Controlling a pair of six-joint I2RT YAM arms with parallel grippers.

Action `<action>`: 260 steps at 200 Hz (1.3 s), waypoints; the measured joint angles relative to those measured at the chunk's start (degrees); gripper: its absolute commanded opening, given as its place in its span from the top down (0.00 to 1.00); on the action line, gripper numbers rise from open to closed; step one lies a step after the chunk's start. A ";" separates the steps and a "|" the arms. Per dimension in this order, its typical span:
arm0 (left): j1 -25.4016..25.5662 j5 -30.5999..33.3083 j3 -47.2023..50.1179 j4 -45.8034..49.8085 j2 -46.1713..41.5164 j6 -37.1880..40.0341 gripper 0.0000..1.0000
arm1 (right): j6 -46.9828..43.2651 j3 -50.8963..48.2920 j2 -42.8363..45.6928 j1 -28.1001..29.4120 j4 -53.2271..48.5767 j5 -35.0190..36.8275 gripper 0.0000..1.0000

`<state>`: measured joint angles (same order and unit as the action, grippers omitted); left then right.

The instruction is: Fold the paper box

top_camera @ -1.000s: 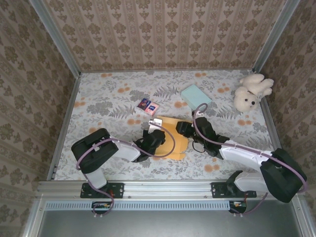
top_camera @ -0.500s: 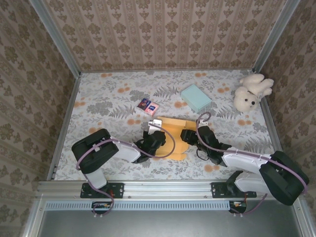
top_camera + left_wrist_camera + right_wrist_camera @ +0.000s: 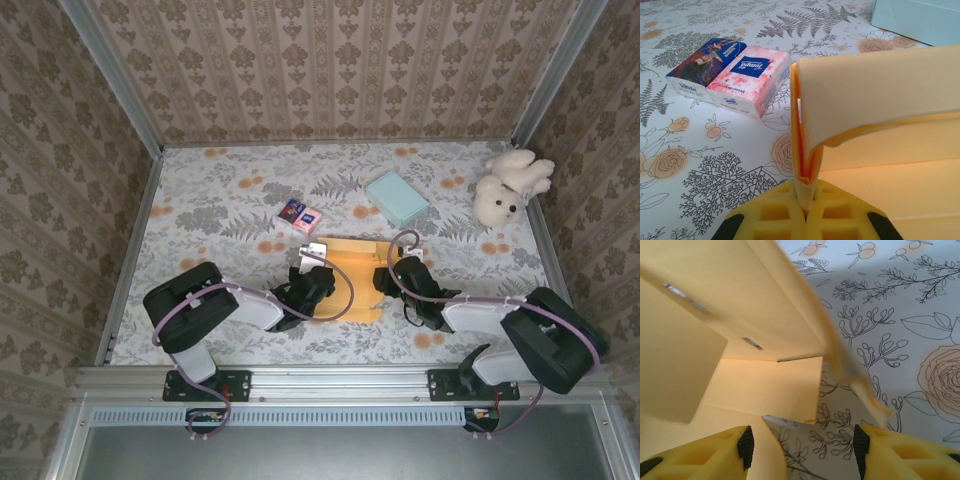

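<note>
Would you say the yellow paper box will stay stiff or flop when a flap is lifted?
Probably fairly stiff: the paper box flap stands out straight above the left claw pinching it. Likely light, being thin sheet. Pushed, it may slide on the tablecloth.

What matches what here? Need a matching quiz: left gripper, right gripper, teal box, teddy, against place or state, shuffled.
Column 1:
1. left gripper
2. right gripper
3. teal box
4. teddy

Column 2:
A. far right corner of the table
B. open
C. shut on a flap of the paper box
D. lying flat, beyond the paper box

Pairs: 1-C, 2-B, 3-D, 4-A
</note>
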<state>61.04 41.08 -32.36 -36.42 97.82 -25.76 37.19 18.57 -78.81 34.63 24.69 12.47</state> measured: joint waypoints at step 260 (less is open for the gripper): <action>1.55 1.84 -0.61 5.29 -1.57 -2.97 1.00 | -7.19 -1.99 10.05 -6.54 0.81 7.48 0.47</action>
<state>62.59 42.92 -32.97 -31.14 96.25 -28.73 30.00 16.58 -68.75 28.10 25.50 19.94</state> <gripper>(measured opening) 0.046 0.537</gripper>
